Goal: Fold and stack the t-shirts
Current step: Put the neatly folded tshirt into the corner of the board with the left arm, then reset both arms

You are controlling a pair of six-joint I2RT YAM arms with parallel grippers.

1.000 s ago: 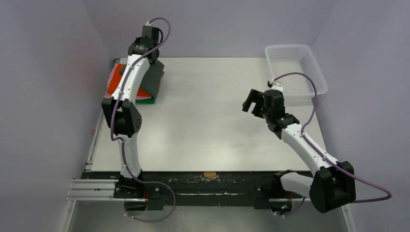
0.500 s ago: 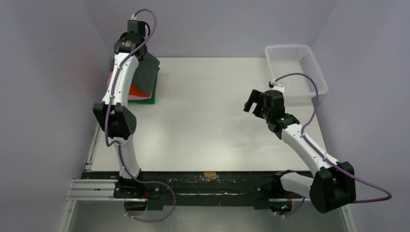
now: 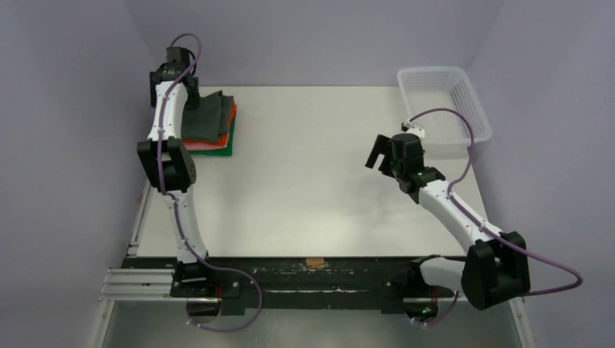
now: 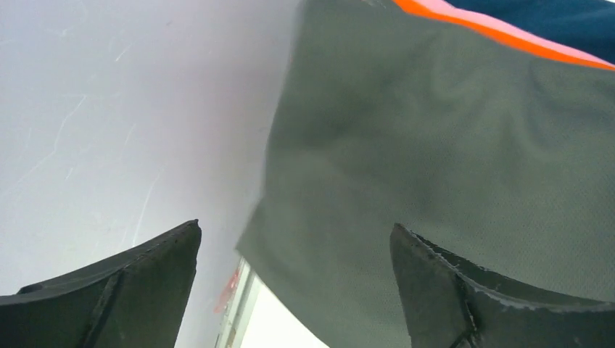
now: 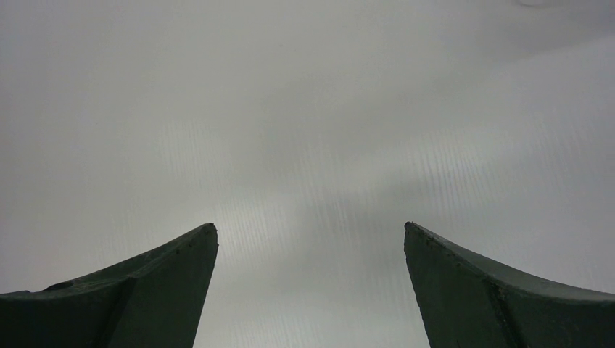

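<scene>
A dark grey t-shirt [image 3: 206, 116] lies folded on top of a stack at the table's far left, over an orange t-shirt [image 3: 231, 120] and a green t-shirt [image 3: 217, 151]. My left gripper [image 3: 191, 98] hovers at the stack's back left edge, open, holding nothing. In the left wrist view the grey t-shirt [image 4: 435, 145] fills the space beyond my left gripper [image 4: 295, 225], with orange [image 4: 500, 32] and pink [image 4: 537, 52] edges showing past it. My right gripper [image 3: 375, 154] hangs open over bare table at centre right. The right wrist view shows only table beyond my right gripper [image 5: 310, 228].
A white mesh basket [image 3: 475, 109] stands at the far right corner of the white table [image 3: 312, 167]. Purple walls close in on the left, back and right. The arms' bases and a black rail run along the near edge.
My left gripper has swung left and down over the stack, opened and let go of the dark grey t-shirt, which now lies on the pile. The right arm has barely moved.
</scene>
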